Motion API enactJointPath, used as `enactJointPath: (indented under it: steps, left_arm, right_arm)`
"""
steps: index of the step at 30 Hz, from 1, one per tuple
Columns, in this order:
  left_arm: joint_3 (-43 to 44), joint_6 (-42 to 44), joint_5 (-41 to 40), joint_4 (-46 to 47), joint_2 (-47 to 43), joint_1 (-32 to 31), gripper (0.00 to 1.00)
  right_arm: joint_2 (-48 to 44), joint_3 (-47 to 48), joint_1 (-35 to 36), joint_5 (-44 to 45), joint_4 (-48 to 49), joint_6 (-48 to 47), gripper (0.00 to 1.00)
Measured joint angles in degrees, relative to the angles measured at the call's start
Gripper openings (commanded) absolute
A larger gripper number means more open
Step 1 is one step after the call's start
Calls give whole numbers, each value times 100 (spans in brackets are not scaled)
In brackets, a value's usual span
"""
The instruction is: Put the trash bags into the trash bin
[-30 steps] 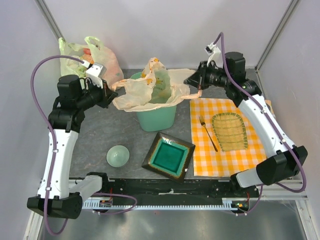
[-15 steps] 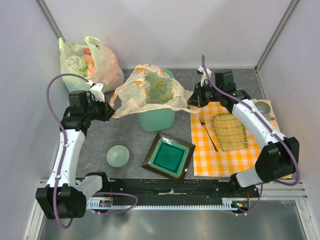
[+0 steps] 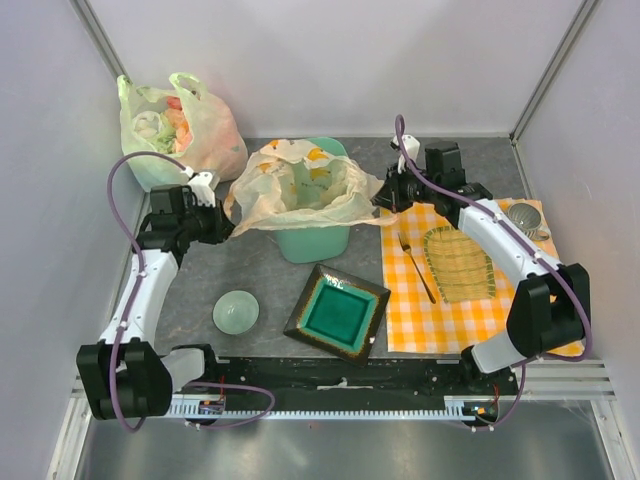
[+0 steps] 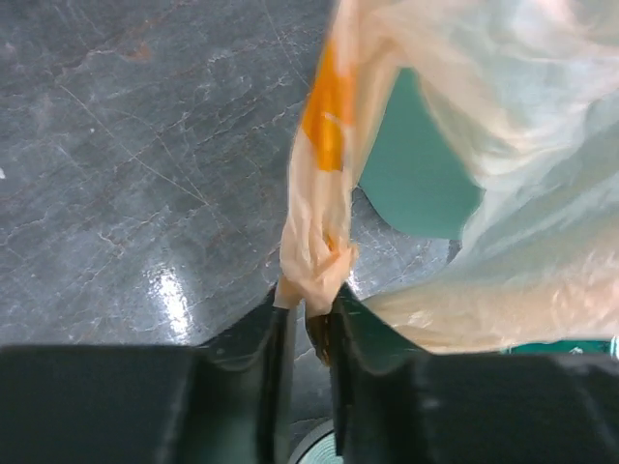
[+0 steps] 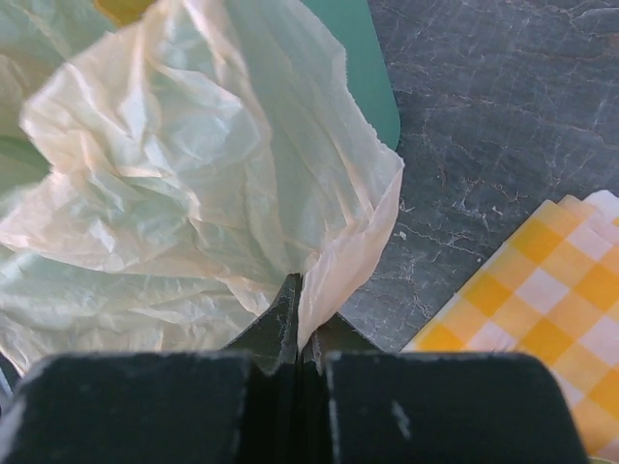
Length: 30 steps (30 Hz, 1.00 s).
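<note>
The peach-cream trash bag [image 3: 300,190] lies spread over the mint-green trash bin [image 3: 315,240], covering most of its rim. My left gripper [image 3: 222,226] is shut on the bag's left handle [image 4: 314,261], left of the bin and low over the table. My right gripper [image 3: 380,198] is shut on the bag's right edge [image 5: 338,261], right of the bin. The bin's green wall shows in the left wrist view [image 4: 416,184] and the right wrist view [image 5: 368,68]. The bag hides the bin's inside.
A yellow-green bag [image 3: 175,125] stuffed with orange material stands at the back left. A small pale green bowl [image 3: 236,311] and a square teal dish [image 3: 338,312] sit in front of the bin. An orange checked cloth [image 3: 455,300] holds a fork [image 3: 416,266] and woven mat [image 3: 458,263].
Both grippers have come down beside the bin with the bag held. The bag has dropped from stretched above the bin to draped over its rim.
</note>
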Motion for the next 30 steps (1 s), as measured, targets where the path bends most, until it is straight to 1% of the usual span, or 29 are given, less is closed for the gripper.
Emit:
enactJointPath:
  steps: [1,2,3,5,8,11,15,18,19,20,23,24,26,27,28,30]
  left_arm:
    - [15,59,26,-13,-20,22,58]
    - [72,111,92,-85,-42,70,77]
    - [177,155,214,-214,-66,162,81]
    - [474,286,468,-428,-144,376,86]
    - [1102,476,774,-645,-337,599,86]
    - [1843,702,1110,-719,-437,640,87]
    - [2782,1032,1683,-702,-232,581,87]
    - [3567,1445,1786,-699,319,243,88]
    - [3663,1521,1775,-686,424,22,88]
    - [3853,1683,1646,-717,678,-295,88]
    - [4277,2028,1366,-702,1373,-1064,88]
    - [4350,2107,1290,-693,1547,-1217,87]
    - [4538,2277,1073,-710,1919,-1464,85]
    - [4614,2363,955,-699,2076,-1530,83]
    - [4666,2430,828,-688,2197,-1574,79]
    - [4725,2535,579,-579,2400,-1622,74]
  right_arm:
    - [2,2,-2,7,2,0,11]
    - [-2,2,-9,4,7,-4,23]
    - [-13,2,-15,7,9,-7,32]
    - [-37,2,-39,11,4,-9,42]
    - [-103,26,-57,15,-7,-24,51]
    - [-142,142,-90,33,-57,-39,56]
    - [-146,348,-179,33,-87,-103,57]
    - [-140,448,-234,28,-92,-138,51]
    - [-140,476,-247,26,-90,-142,49]
    - [-129,494,-249,24,-92,-151,45]
    - [-57,581,-251,-4,-87,-144,37]
    - [-9,599,-249,-11,-85,-149,35]
    - [83,649,-247,-13,-81,-146,31]
    - [138,667,-247,-13,-76,-129,30]
    - [166,671,-247,-11,-70,-129,29]
    - [229,684,-247,-4,-52,-81,24]
